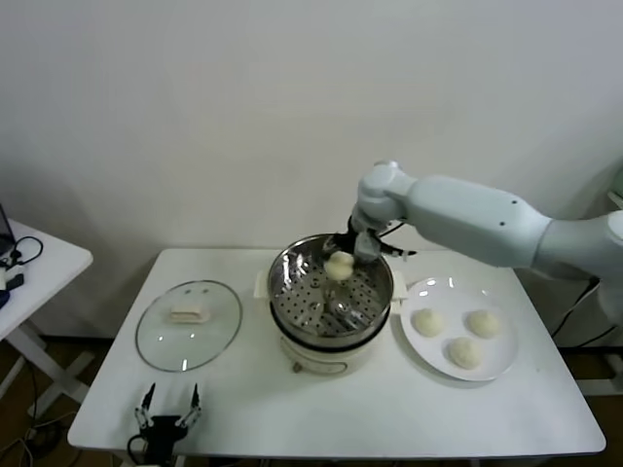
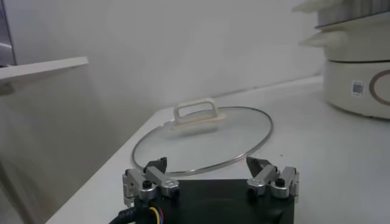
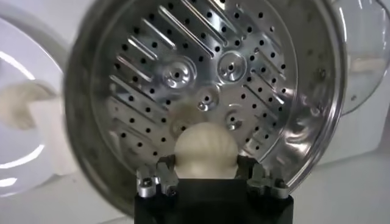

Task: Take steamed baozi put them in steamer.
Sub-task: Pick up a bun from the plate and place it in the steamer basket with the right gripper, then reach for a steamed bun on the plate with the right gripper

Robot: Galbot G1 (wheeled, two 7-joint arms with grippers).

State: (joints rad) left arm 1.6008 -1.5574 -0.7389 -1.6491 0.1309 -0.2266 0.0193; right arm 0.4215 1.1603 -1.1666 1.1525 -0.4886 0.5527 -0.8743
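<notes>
Right gripper (image 3: 207, 176) is hanging over the steamer (image 1: 375, 302), mid-table, fingers on either side of one baozi (image 3: 205, 149) above the perforated floor. They sit at its flanks, but whether they are gripping or letting go I cannot tell.

Three more buns (image 1: 466, 352) are waiting on the plate (image 1: 506, 365) toward the table's right edge.

Dough is looking soft, light, easily dented: likely best pinched gently across the widest part.

Left gripper (image 2: 210, 178) is idling spread open at the front-left corner, near the glass lid (image 2: 201, 139).
</notes>
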